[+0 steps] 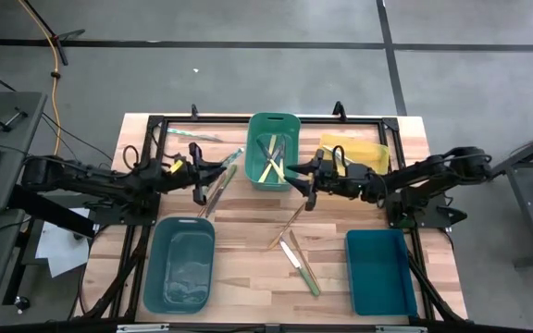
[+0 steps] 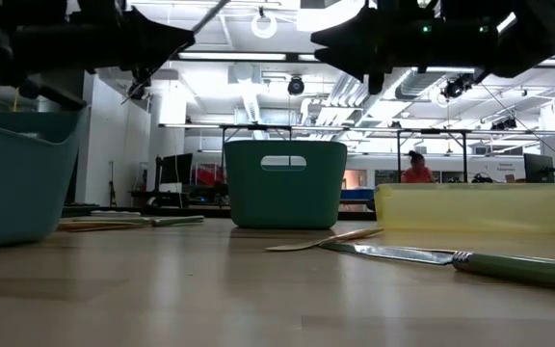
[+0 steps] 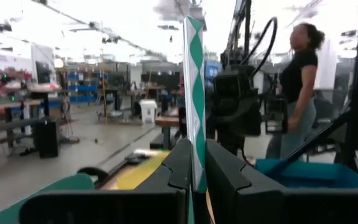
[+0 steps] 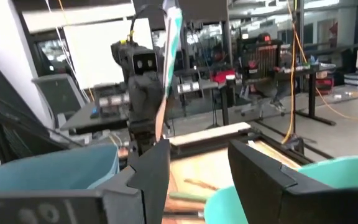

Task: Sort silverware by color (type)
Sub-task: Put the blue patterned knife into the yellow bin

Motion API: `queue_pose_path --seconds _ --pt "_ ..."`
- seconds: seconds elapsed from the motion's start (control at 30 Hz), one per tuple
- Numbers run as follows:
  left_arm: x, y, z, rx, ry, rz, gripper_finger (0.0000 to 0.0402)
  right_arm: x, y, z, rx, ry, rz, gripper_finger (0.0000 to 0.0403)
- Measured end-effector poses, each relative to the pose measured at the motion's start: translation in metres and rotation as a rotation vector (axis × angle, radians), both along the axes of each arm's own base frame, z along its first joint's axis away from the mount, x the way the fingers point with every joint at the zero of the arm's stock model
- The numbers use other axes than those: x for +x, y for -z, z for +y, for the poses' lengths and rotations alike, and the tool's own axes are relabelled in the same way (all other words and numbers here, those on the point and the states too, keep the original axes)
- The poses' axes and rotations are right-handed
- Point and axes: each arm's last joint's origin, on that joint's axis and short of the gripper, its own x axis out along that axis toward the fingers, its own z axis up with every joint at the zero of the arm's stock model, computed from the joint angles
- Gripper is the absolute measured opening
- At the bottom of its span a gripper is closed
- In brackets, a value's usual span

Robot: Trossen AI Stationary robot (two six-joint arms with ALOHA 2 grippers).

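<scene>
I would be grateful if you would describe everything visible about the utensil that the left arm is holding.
The teal-handled utensil is a thin, flat piece with a teal and pale striped handle, plastic by its look. It is clamped between the shut fingers of the left end effector, above the table's left half, left of the green bin. In the high view it slants out from the grip, clear of the tabletop. Only those fingers touch it. Its working end cannot be made out.
</scene>
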Motion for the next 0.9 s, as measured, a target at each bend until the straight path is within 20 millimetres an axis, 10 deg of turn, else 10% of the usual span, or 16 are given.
queue_pose_path --seconds 0.4,0.9 --pt "0.051 -0.002 -0.016 0.038 0.046 0.138 0.0019 0.003 0.001 0.000 0.000 -0.002 -0.059 0.0161" --pt "0.055 -0.003 -0.016 0.038 0.044 0.123 0.0019 0.003 0.001 0.001 0.016 -0.021 -0.058 0.0161"
